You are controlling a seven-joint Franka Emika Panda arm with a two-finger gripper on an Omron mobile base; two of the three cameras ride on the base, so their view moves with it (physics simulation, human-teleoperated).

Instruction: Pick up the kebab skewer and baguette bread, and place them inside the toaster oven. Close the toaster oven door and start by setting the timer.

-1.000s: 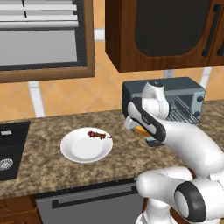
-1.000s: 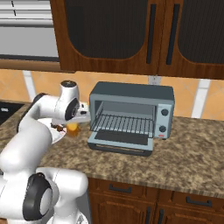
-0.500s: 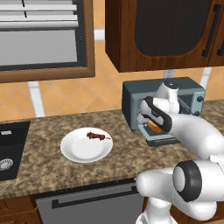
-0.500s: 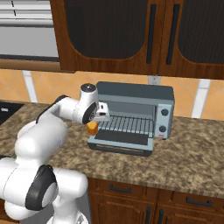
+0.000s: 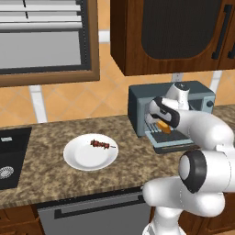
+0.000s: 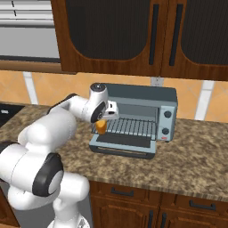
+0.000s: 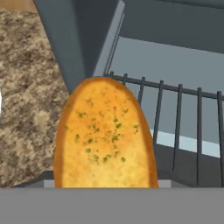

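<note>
The gripper is clamped on the baguette bread, carrying it at the left front of the toaster oven, above the lowered toaster oven door. To finish well, the loaf should probably travel inward over the wire rack before release; how far it clears the bars is hard to judge. Farther left, the kebab skewer lies on the white plate. A second ago, the loaf hung over the counter, short of the oven.
</note>
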